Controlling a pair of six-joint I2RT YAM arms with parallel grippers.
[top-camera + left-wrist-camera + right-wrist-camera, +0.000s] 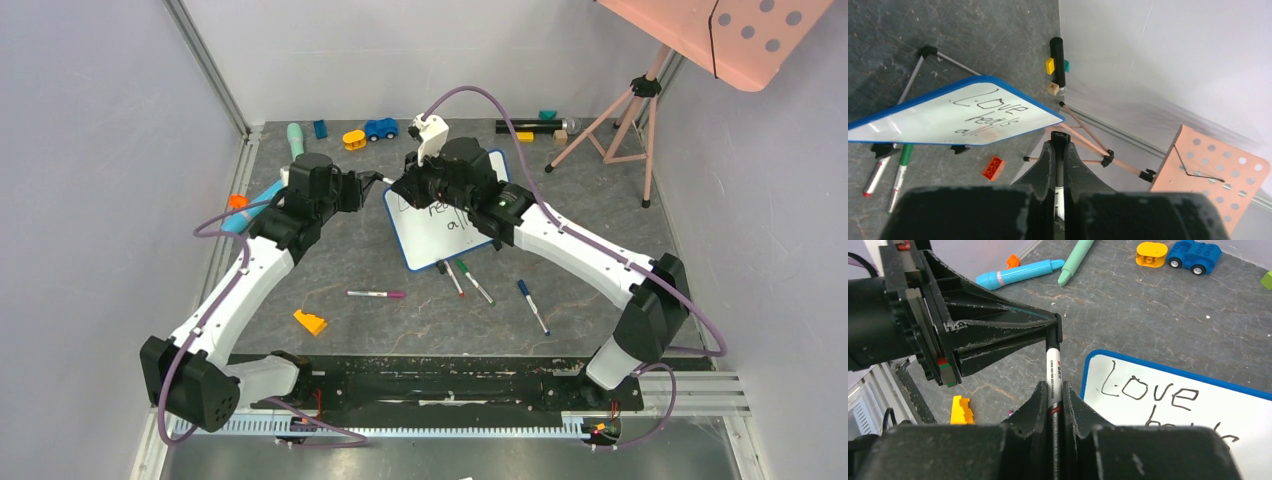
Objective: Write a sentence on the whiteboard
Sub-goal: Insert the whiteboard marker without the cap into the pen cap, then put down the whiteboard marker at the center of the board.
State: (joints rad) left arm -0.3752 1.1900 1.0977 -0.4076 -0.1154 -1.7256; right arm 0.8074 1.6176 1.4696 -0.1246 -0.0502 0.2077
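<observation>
The right claw (1053, 390) pinches a white marker (1053, 367) by the barrel. The left claw (1057, 330) is pressed onto the marker's black end, just off the far left corner of the whiteboard (1248, 415), which stands mid-table. Judged: writing complete, and the pen is being capped or passed over. Keep both claws in line with the barrel, push straight and stay off the ink. The sentence (990, 115) reads "Love heals all." The barrel print is too small to read.
</observation>
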